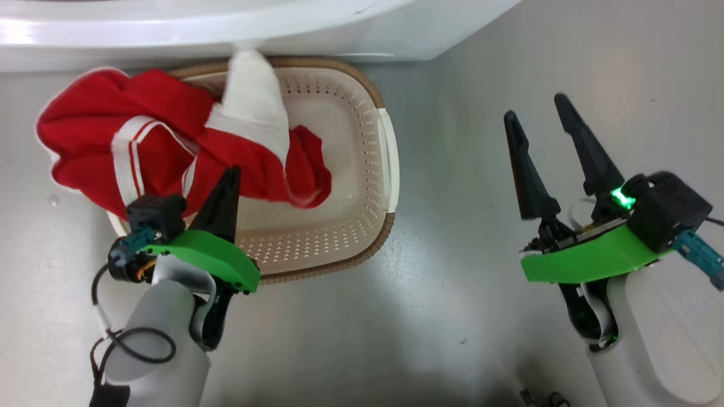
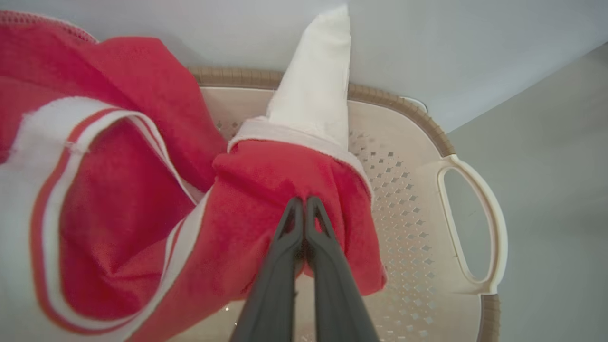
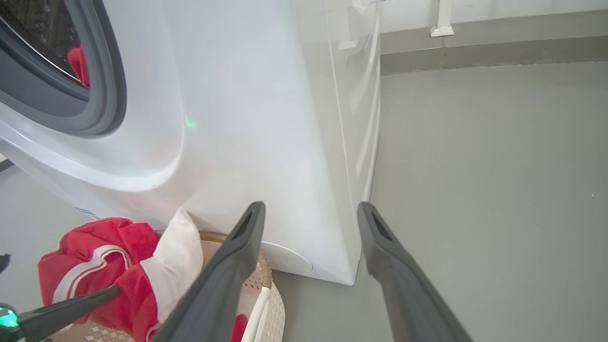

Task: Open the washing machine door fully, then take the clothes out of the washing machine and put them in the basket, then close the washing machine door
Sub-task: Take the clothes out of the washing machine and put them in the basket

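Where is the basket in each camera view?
Head view: basket, upper centre, clothes draped over its left side.
Left wrist view: basket, centre to right, handle at right.
Right wrist view: basket, bottom, left of centre.
Shared landmark: white fabric peak at its far rim.

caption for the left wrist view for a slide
Left gripper shut on red and white clothes above the cream basket, by the washing machine
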Available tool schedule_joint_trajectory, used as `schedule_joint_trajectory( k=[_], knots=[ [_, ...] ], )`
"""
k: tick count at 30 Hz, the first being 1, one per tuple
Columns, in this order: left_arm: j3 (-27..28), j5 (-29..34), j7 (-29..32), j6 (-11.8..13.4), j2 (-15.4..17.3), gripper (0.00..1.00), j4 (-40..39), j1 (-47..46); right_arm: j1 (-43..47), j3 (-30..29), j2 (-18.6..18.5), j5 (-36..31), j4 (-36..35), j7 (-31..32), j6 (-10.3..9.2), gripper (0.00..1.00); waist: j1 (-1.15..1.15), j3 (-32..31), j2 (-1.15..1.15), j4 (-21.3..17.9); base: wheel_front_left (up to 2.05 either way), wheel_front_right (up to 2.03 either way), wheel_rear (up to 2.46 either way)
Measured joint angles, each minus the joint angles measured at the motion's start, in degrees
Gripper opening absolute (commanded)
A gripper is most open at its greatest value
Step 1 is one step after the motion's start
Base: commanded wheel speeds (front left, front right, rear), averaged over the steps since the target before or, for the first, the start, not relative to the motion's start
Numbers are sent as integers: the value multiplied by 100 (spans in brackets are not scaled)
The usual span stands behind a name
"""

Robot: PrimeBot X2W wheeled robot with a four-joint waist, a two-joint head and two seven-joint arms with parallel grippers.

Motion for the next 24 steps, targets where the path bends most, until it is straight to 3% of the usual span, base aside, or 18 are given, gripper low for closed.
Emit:
schedule_joint_trajectory(
  k=[12,13,15,16,17,18,19,24],
  knots=[
    [-546,-566,0,0,174,0,914,-659,-154,-65,21,-1,-59,0,0,100,0,316,0,-110,0,0,0],
    [-537,-578,0,0,186,25,949,-700,-154,-75,24,-1,-59,0,0,100,0,337,0,-117,0,0,0],
    [-515,-581,0,0,188,50,957,-725,-155,-87,26,-2,-58,0,0,100,0,337,0,-118,0,0,0],
    [-500,-580,0,0,190,69,955,-749,-156,-89,27,-2,-58,0,0,100,0,334,0,-117,0,0,0],
    [-476,-579,0,0,190,69,945,-768,-156,-90,29,-2,-56,0,0,100,0,325,0,-114,0,0,0],
    [-450,-577,0,0,189,88,934,-772,-156,-92,30,-2,-55,0,0,100,0,314,0,-111,0,0,0],
    [-420,-570,0,0,188,100,920,-772,-156,-97,30,-2,-55,0,0,100,0,303,0,-106,0,0,0],
    [-285,-548,0,0,179,100,838,-762,-156,-97,32,-2,-32,0,0,100,0,206,0,-76,0,0,0]
  ],
)
